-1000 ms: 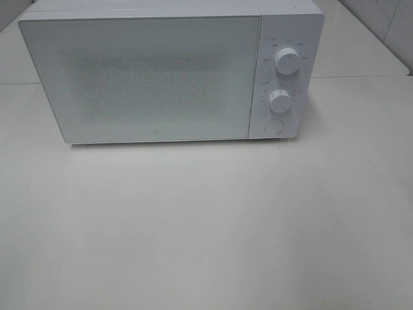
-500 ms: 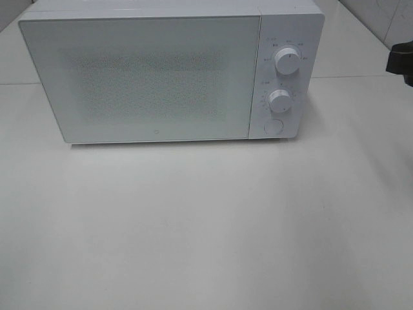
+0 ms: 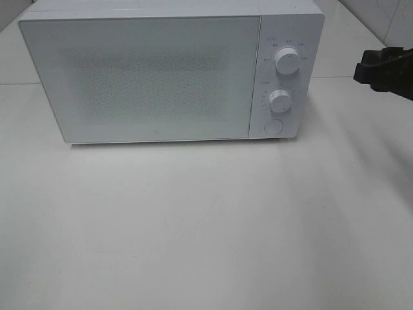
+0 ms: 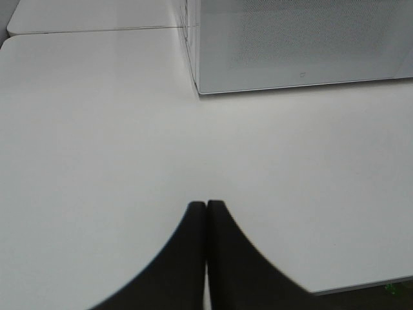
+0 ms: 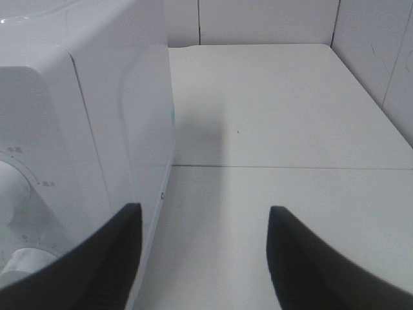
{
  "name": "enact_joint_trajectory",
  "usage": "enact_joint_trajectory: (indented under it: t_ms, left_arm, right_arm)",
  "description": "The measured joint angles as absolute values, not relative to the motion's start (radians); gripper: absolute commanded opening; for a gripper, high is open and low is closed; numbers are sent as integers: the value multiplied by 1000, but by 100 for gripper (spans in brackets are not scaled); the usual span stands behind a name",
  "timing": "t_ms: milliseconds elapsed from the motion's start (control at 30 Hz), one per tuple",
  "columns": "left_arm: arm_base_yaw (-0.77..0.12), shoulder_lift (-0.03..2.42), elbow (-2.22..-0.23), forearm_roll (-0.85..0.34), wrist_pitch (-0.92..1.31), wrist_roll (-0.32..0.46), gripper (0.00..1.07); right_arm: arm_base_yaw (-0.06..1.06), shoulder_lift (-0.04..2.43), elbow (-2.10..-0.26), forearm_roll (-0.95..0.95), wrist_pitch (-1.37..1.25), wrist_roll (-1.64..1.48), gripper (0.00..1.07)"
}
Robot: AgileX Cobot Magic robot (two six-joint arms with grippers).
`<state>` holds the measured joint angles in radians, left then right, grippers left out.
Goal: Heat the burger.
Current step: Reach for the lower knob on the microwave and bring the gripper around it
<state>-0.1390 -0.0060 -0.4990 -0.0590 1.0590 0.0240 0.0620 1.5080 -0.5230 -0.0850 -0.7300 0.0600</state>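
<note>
White boxy microwave oven, door shut, at the back of the white tabletop. Black right pincer hangs beside its two white dials (not touching), jaws spread, empty. Wrist view only: black left pincer clenched on nothing. Burger: hidden from every view, cannot tell where.

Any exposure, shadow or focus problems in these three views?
Exterior high: even, flat light, faint shadow under the microwave. Left wrist: left tool a featureless black silhouette. Right wrist: near microwave wall washed out and soft; its shadow falls on the table.
</note>
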Motion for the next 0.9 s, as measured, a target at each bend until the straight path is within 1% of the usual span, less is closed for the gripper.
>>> enact_joint_trajectory:
  t_ms: [200, 367, 433, 467, 500, 533, 567, 600, 633, 700, 733, 800, 833, 900]
  left_arm:
    - [-139, -6, -499, -59, 1059, 24, 0]
    - [-139, -6, -499, -59, 1059, 24, 0]
    - [-139, -6, -499, -59, 1059, 24, 0]
    - [-139, -6, -499, -59, 1059, 24, 0]
    - [-139, -6, -499, -59, 1059, 24, 0]
    - [-139, -6, -499, -59, 1059, 24, 0]
    - [-139, -6, -499, -59, 1059, 24, 0]
    - [-139, -6, -499, -59, 1059, 24, 0]
    - [-139, -6, -499, -59, 1059, 24, 0]
    - [-139, -6, -499, -59, 1059, 24, 0]
    - [-139, -6, -499, -59, 1059, 24, 0]
    - [-139, -6, -499, -59, 1059, 24, 0]
    - [-139, -6, -499, -59, 1059, 24, 0]
    - [-139, -6, -499, -59, 1059, 24, 0]
  right_arm:
    - [64, 1561, -524, -83, -780, 60, 56]
    - [104, 1568, -524, -68, -785, 59, 56]
    - [181, 1568, -524, -22, -793, 28, 56]
    - [181, 1568, -524, -22, -793, 28, 56]
    - [210, 1568, -524, 6, -794, 13, 56]
    - [257, 1568, -524, 79, -795, -28, 56]
    - [257, 1568, -524, 79, -795, -28, 56]
    - [302, 1568, -524, 153, -795, -76, 56]
    - [302, 1568, -524, 153, -795, -76, 56]
    - [371, 1568, -524, 247, -799, -143, 56]
    - [371, 1568, -524, 247, -799, -143, 56]
    - [430, 1568, -524, 305, -806, -175, 56]
    - [430, 1568, -524, 305, -806, -175, 56]
    - [466, 1574, -524, 323, -812, -177, 56]
